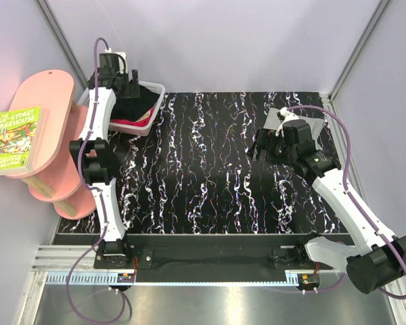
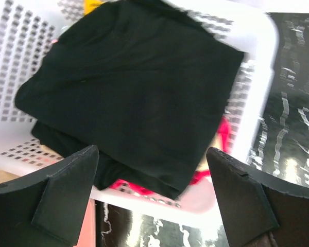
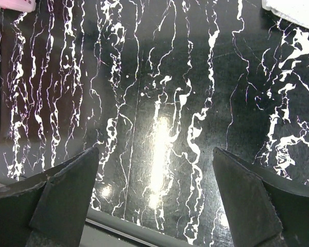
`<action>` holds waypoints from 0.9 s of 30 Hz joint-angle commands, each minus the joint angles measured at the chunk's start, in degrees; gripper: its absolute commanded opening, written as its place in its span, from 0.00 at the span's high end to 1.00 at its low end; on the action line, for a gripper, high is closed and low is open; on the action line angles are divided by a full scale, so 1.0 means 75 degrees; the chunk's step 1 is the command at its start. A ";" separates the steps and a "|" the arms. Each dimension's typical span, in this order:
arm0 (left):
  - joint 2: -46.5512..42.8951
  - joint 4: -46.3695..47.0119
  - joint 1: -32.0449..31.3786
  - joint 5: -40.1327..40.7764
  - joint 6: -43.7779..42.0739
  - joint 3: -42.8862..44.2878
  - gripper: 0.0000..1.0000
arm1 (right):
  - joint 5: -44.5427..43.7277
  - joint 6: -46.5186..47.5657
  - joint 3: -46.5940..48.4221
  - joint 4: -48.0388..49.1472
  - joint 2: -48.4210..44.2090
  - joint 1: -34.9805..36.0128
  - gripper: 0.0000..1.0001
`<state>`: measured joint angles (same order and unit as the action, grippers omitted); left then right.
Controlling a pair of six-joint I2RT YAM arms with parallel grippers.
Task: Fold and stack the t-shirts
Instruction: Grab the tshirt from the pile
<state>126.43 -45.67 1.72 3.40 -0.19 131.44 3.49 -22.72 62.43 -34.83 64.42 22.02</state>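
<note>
A black t-shirt [image 2: 134, 87] lies folded on top in a white perforated basket [image 2: 257, 67], with a red shirt [image 2: 222, 135] showing under its edge. In the top view the basket [image 1: 157, 91] stands at the table's far left, the black shirt [image 1: 132, 108] inside. My left gripper [image 2: 152, 152] is open and empty just above the shirt's near edge; in the top view it [image 1: 135, 84] hangs over the basket. My right gripper [image 1: 260, 146] is open and empty over bare table [image 3: 154, 154]. A light grey shirt [image 1: 276, 111] lies behind it, mostly hidden by the arm; its corner [image 3: 298, 7] shows in the right wrist view.
The table [image 1: 203, 183] is black with white veins. A pink shelf unit [image 1: 51, 135] stands left of the table with a green book [image 1: 13, 139] on it. A yellow item [image 2: 92, 5] peeks out at the basket's far side. Walls enclose the back and sides.
</note>
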 commanded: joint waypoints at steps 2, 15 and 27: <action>0.0298 0.0675 0.0193 0.0027 0.0108 -0.0274 0.09 | -0.0207 0.0006 -0.0110 0.0120 -0.0211 0.0076 0.00; 0.0791 0.0464 0.0088 -0.0312 -0.0209 -0.0861 0.12 | -0.0102 -0.0216 -0.0110 0.0062 -0.0223 0.0099 0.00; 0.0511 0.0394 0.0017 -0.0664 -0.0221 -0.0696 1.00 | -0.0031 -0.0299 -0.0203 0.0073 -0.0281 0.0134 0.13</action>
<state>131.68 -42.30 2.59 2.66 -1.93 125.10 3.64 -24.43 60.90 -35.03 63.92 22.48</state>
